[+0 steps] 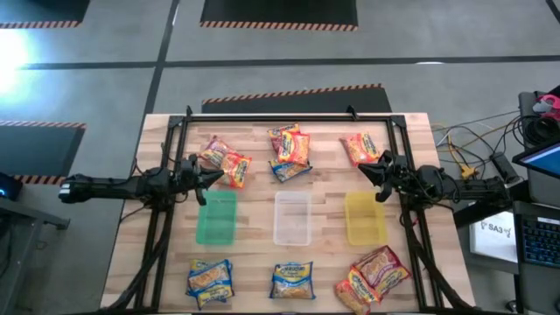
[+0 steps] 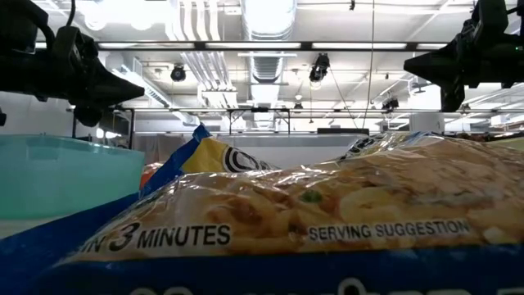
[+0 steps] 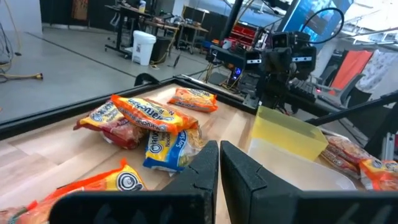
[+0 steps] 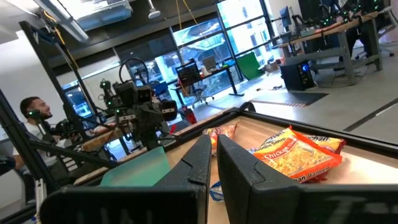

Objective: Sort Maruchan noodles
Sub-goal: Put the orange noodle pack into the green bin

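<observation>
1. While both arms hover above the desk [image 1: 262, 188] with nothing in hand, the sort looks barely begun: the left pincer [image 1: 203, 178] hangs clenched and empty just above the far end of the green bin [image 1: 216, 217], its fingers [image 3: 205, 171] pressed together in its wrist view.
2. Just beyond it lies the far-left pile of noodles [image 1: 224, 157], orange and red packets overlapping. That is my pick for the first grab. Spread the fingers wide before dropping, and bite the top packet by an edge so the one beneath stays put.
3. Moving to the middle, the clear bin [image 1: 292, 217] sits empty, with a mixed heap [image 1: 290, 149] beyond it, blue peeking out underneath. Peel from the top here.
4. Near edge, left to centre: two blue packets [image 1: 210, 280] and a single blue one [image 1: 292, 281], the one filling the low view. Flat crinkly plastic will likely slide, so press down lightly as the fingers close.
5. Over on the right, the yellow bin [image 1: 365, 217] is empty too, and the right pincer [image 1: 382, 178] hovers clamped shut on nothing above its far end.
6. Closest to it is a lone orange packet [image 1: 360, 147], an easy single. The near-right heap [image 1: 372, 278] needs separating.
7. My call: one colour per bin, settled before the first drop.
</observation>
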`<action>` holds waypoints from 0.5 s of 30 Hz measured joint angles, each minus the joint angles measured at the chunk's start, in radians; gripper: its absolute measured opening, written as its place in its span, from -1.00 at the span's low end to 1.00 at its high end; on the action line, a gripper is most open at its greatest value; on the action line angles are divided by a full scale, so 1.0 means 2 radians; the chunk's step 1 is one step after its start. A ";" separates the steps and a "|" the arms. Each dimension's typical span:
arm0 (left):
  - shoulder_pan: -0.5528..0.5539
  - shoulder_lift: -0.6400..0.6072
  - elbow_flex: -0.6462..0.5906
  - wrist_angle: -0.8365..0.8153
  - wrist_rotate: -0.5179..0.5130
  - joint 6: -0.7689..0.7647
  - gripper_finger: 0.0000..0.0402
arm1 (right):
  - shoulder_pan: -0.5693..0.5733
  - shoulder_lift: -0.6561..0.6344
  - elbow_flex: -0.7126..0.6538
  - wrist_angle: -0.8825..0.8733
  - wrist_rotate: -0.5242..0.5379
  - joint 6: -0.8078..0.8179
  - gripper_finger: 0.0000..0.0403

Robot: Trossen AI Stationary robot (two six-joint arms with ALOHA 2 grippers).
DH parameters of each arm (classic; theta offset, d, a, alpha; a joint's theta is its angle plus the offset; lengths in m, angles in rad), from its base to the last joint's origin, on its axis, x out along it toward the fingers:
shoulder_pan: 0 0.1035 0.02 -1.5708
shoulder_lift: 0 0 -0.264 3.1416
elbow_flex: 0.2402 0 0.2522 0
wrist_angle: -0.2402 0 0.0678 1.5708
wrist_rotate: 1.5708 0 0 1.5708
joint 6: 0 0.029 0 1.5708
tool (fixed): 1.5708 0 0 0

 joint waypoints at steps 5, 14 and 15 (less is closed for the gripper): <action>0.000 0.000 0.000 0.005 0.001 0.004 -1.00 | 0.000 0.000 0.000 0.000 0.000 0.000 -0.91; 0.000 0.000 0.000 0.005 0.010 -0.040 -1.00 | 0.000 0.000 0.000 0.000 0.000 0.000 -0.91; 0.000 0.000 0.000 0.003 0.017 -0.045 -1.00 | 0.000 0.000 0.000 0.000 0.000 0.000 -0.91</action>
